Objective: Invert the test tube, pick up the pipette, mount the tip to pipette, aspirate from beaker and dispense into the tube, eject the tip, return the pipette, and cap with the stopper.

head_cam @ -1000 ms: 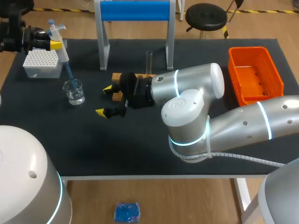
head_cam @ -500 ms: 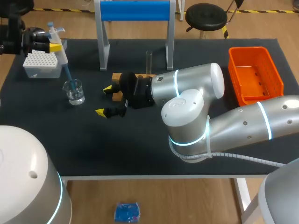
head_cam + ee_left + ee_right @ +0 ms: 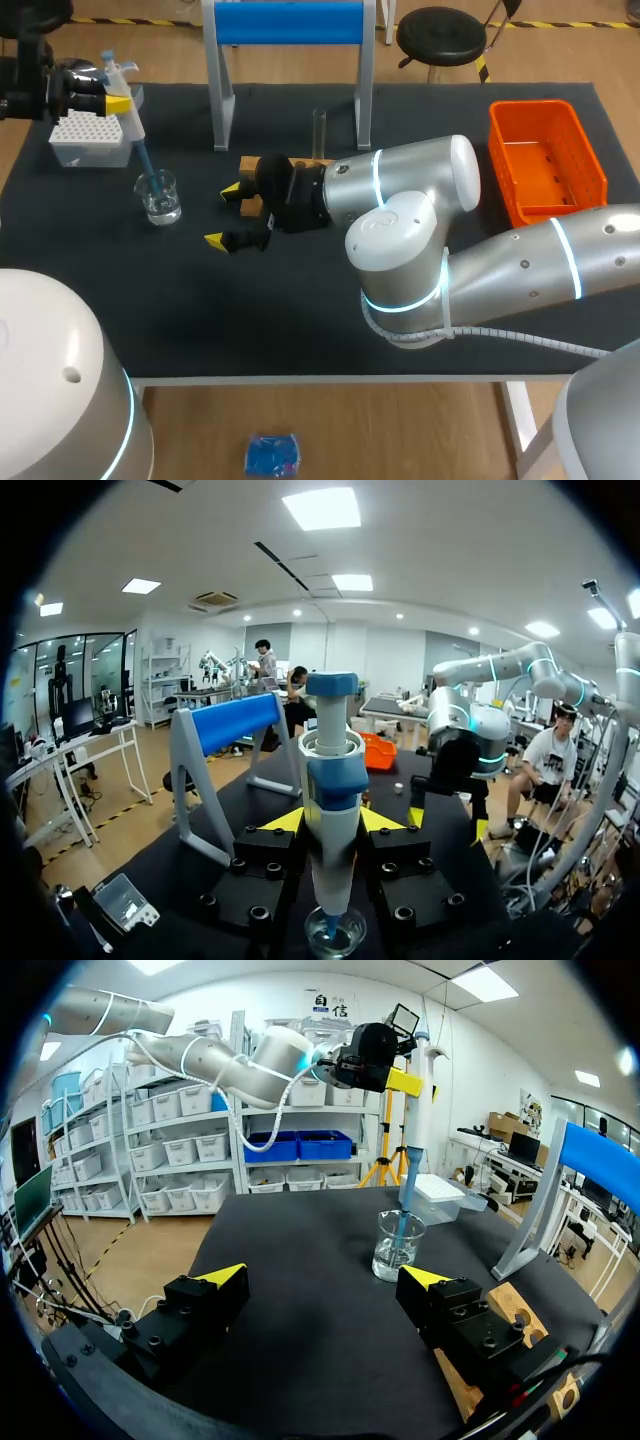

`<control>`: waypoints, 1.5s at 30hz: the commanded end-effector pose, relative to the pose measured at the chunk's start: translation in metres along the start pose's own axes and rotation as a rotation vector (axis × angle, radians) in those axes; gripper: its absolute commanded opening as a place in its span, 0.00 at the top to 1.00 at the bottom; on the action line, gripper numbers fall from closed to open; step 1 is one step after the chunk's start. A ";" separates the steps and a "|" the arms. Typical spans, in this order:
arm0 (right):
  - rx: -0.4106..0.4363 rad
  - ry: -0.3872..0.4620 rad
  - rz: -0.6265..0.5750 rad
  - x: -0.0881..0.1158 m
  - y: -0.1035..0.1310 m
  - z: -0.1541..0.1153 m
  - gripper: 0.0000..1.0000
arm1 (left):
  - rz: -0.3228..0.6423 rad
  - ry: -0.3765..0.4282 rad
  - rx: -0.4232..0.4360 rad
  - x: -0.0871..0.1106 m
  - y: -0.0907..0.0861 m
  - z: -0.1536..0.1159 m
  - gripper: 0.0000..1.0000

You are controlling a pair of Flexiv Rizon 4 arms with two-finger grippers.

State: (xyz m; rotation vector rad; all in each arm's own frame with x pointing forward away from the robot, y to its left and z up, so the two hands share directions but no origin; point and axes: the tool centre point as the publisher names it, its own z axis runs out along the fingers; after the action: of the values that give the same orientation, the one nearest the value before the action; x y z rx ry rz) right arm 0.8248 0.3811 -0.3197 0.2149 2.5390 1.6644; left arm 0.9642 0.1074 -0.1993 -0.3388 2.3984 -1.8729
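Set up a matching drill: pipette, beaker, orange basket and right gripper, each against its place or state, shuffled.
Things:
1. pipette
2. beaker
3. orange basket
4. right gripper

Place or state:
A. open, holding nothing
B. at the right end of the table
C. held in the left gripper
D. has the blue tip dipped in it

Pairs: 1-C, 2-D, 3-B, 4-A.

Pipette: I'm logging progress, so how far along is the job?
Done: the test tube stands upright, and the left gripper is shut on the pipette, with a blue tip mounted. In hand: the tip dips into the liquid in the beaker, so aspiration looks under way. Left: dispensing into the tube, ejecting the tip, returning the pipette and capping. The right gripper hangs open and empty.
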 end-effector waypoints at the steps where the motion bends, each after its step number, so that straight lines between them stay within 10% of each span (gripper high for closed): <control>1: -0.004 -0.001 0.000 0.000 -0.001 0.000 0.00 | -0.003 0.004 -0.004 -0.001 0.001 0.000 1.00; 45: -0.004 -0.001 0.000 0.000 -0.001 0.000 0.00 | -0.014 0.017 -0.037 -0.002 0.001 0.004 1.00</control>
State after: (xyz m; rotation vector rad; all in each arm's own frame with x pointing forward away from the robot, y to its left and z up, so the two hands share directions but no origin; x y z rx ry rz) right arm 0.8248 0.3812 -0.3197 0.2149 2.5390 1.6644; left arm 0.9657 0.1030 -0.2017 -0.3453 2.4482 -1.8454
